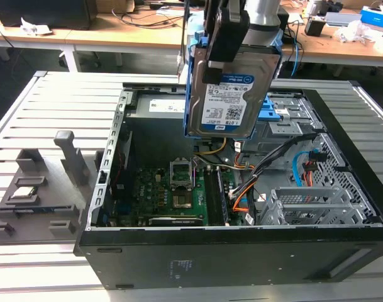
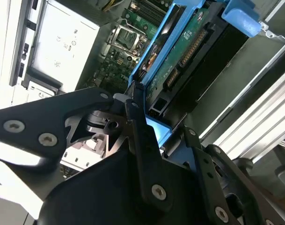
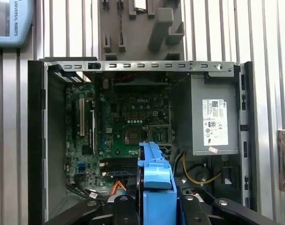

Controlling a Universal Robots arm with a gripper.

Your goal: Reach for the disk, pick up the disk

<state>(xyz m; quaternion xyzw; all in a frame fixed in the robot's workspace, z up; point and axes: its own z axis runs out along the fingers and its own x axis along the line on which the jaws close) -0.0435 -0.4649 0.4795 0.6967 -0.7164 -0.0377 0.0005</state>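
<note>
The disk (image 1: 224,100), a silver hard drive with a white-and-blue label and blue side rails, hangs upright above the open computer case (image 1: 345,135). My gripper (image 1: 232,44) is shut on its upper edge, one black finger (image 1: 224,38) lying over the labelled face. In the second wrist view the disk (image 2: 189,51) shows its green circuit side and blue rail, held between the black fingers (image 2: 137,126) of the gripper (image 2: 151,117). In the first wrist view the disk's blue rail (image 3: 154,176) stands between the gripper (image 3: 154,208) jaws, over the motherboard.
Below lie the motherboard (image 1: 169,195), cables (image 1: 276,157) and a metal drive cage (image 1: 310,204). A blue bracket (image 1: 280,114) sits in the bay behind the disk. The power supply (image 3: 215,117) fills one corner. A grey fixture (image 1: 43,182) stands at the exterior view's left on the slatted table (image 1: 46,113).
</note>
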